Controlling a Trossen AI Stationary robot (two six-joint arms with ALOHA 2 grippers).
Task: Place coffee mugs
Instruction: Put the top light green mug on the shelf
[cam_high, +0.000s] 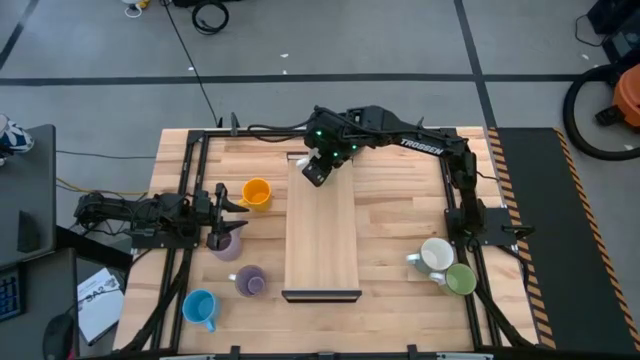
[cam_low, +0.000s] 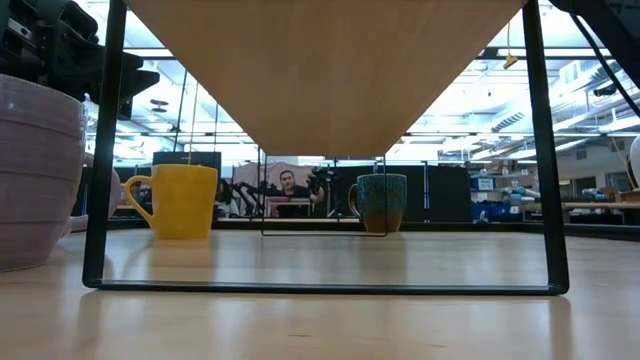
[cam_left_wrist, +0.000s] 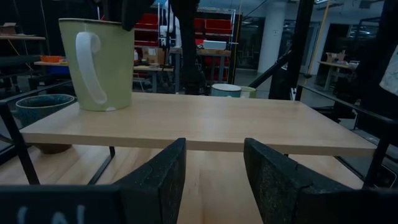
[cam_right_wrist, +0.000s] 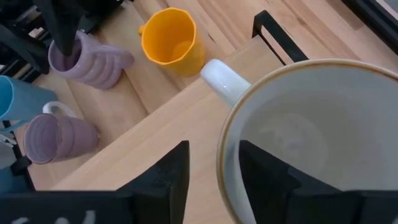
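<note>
One white mug (cam_right_wrist: 311, 143) stands on the raised shelf (cam_high: 322, 240) at twelve o'clock, the right gripper (cam_right_wrist: 211, 180) straddling its rim, fingers apart (left gripper (cam_left_wrist: 214, 180) open, idle at nine o'clock); seven mugs wait on the table.

A wooden shelf (cam_high: 322, 225) on a black metal frame stands mid-counter (cam_high: 395, 215). Black cables (cam_high: 208, 14) lie on the grey floor, and a person (cam_low: 289, 190) sits far behind.
</note>
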